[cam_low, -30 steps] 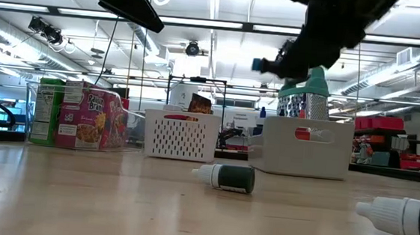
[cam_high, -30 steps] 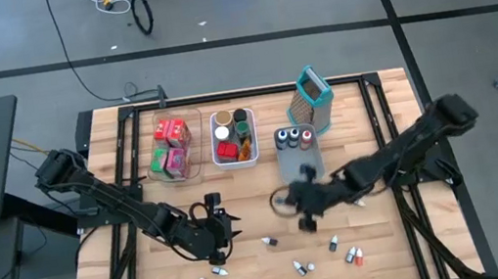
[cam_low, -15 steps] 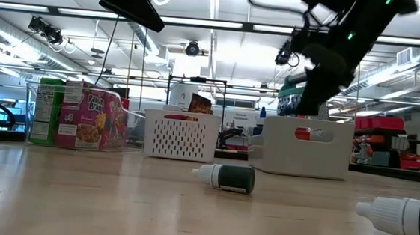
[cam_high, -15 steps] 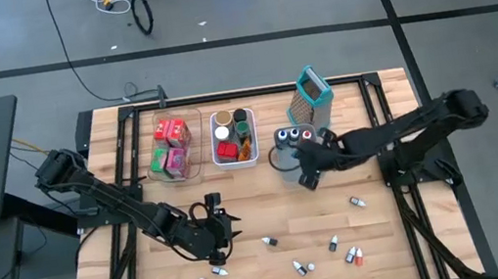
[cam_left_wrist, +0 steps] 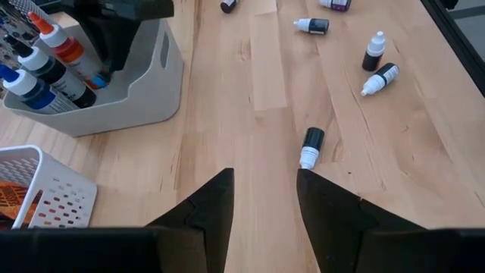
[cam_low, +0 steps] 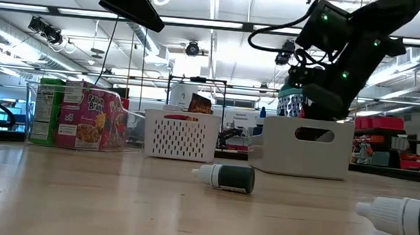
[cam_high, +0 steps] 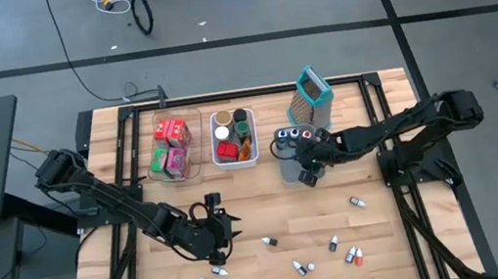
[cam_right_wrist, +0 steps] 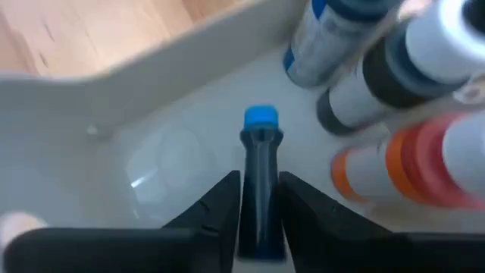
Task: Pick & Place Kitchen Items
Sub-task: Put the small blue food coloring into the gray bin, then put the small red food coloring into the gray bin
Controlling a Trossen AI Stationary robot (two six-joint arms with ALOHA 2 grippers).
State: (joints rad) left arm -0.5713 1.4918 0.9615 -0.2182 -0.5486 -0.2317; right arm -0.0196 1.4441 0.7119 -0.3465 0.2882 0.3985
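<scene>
— While the blue-capped bottle [cam_right_wrist: 261,182] sits between the right gripper's [cam_high: 307,172] fingers, where exactly is it?

— Inside the grey bin [cam_high: 285,168], at its near end, just above the pale floor. The fingers flank the dark body closely; whether they pinch it or have just let go cannot be told. Other bottles [cam_right_wrist: 424,98] with blue, white and orange parts stand packed at the bin's far end.

— Bin's place on the tabletop [cam_high: 241,220]?

— Right of middle, toward the far edge. The grater [cam_high: 311,98] with the teal top stands just beyond it, nearer the far right corner. In the low view the right arm comes down over the bin's rim.

— Neighbours?

— White perforated bin [cam_high: 233,138] to its left, holding small jars. Clear bin [cam_high: 174,147] further left, with red, pink and green packets.

— Loose items?

— Small bottles scattered along the near edge. One dark-bodied bottle [cam_left_wrist: 311,147] lies on its side just ahead of the left gripper [cam_high: 217,253]. Several more [cam_high: 343,250] lie toward the near right corner, and one [cam_high: 358,202] lies apart, near the right edge.

— Left gripper?

— Well above the wood near the near edge, left of middle. Fingers [cam_left_wrist: 216,208] spread, nothing between them.
</scene>
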